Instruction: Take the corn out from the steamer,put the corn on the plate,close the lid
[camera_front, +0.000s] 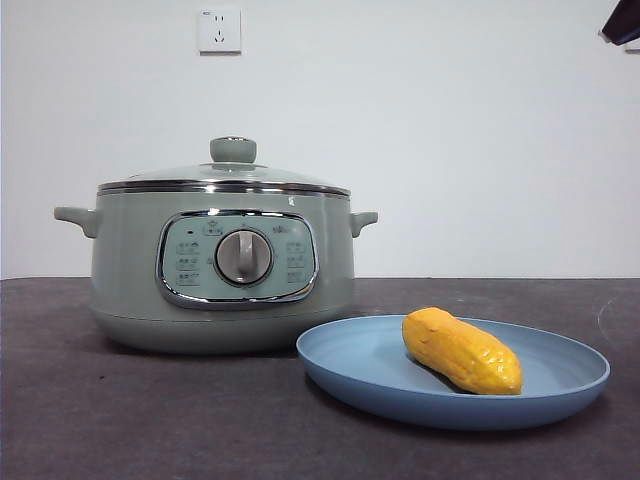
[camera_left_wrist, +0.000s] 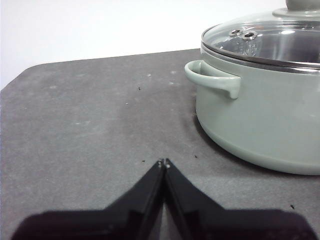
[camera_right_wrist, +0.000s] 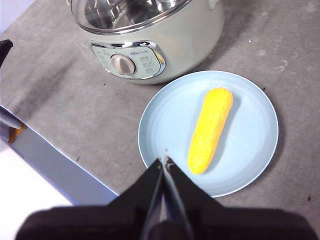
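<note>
The yellow-orange corn (camera_front: 461, 349) (camera_right_wrist: 210, 128) lies on the light-blue plate (camera_front: 560, 392) (camera_right_wrist: 255, 125), right of the steamer. The sage-green steamer (camera_front: 225, 265) (camera_left_wrist: 265, 115) (camera_right_wrist: 150, 35) stands on the dark table with its glass lid (camera_front: 225, 176) (camera_left_wrist: 265, 37) seated on the rim, green knob (camera_front: 233, 150) on top. My left gripper (camera_left_wrist: 163, 162) is shut and empty, low over the table beside the steamer's side handle (camera_left_wrist: 212, 77). My right gripper (camera_right_wrist: 164, 160) is shut and empty, high above the plate's edge, beside the corn. A black arm tip (camera_front: 622, 22) shows at the top right corner of the front view.
A wall socket (camera_front: 219, 30) sits on the white wall behind. The dark grey table (camera_front: 150, 420) runs to an edge near the left gripper (camera_left_wrist: 30, 75), and to a front edge with a pale blue strip (camera_right_wrist: 50, 160) in the right wrist view.
</note>
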